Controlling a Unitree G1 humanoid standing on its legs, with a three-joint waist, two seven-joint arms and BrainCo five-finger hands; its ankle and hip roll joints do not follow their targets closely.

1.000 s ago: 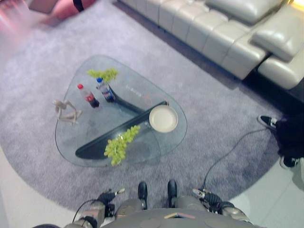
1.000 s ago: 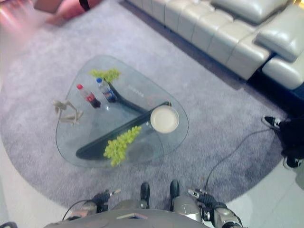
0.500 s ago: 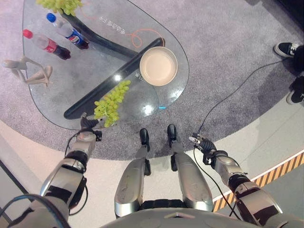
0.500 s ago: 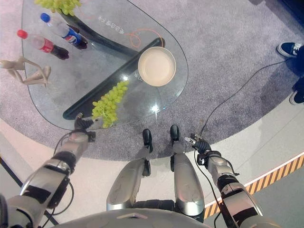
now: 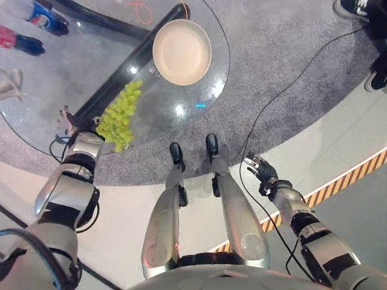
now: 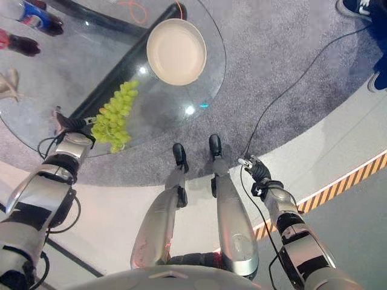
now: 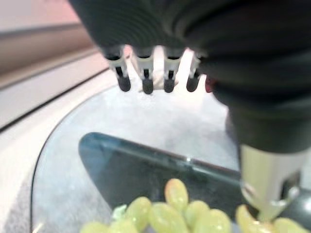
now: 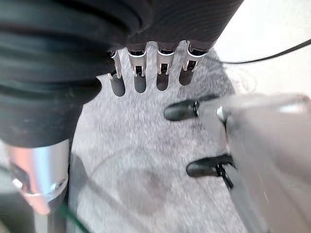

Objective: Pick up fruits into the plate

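A bunch of green grapes [image 5: 119, 115] lies on the glass table [image 5: 199, 96] near its front edge. Past it on the same table rests an empty cream plate [image 5: 181, 51]. My left hand [image 5: 74, 122] is at the table's edge just left of the bunch. In the left wrist view its fingers [image 7: 146, 82] are straight and open above the glass, and the thumb [image 7: 265, 194] is above the grapes [image 7: 184, 213]. My right hand [image 5: 259, 168] hangs low on the right over the grey carpet with relaxed fingers [image 8: 141, 80], holding nothing.
Two bottles [image 5: 42, 15] stand at the table's far left, with a pale figurine [image 5: 9, 84] beside them. A dark bar [image 5: 127, 69] runs under the glass. A person's shoes [image 5: 357, 9] stand at the far right. Yellow-black tape [image 5: 344, 181] crosses the floor.
The camera has tipped further down, so the whole scene has shifted. My left hand has moved from in front of the grapes to beside them at the table edge. The right hand still hangs low.
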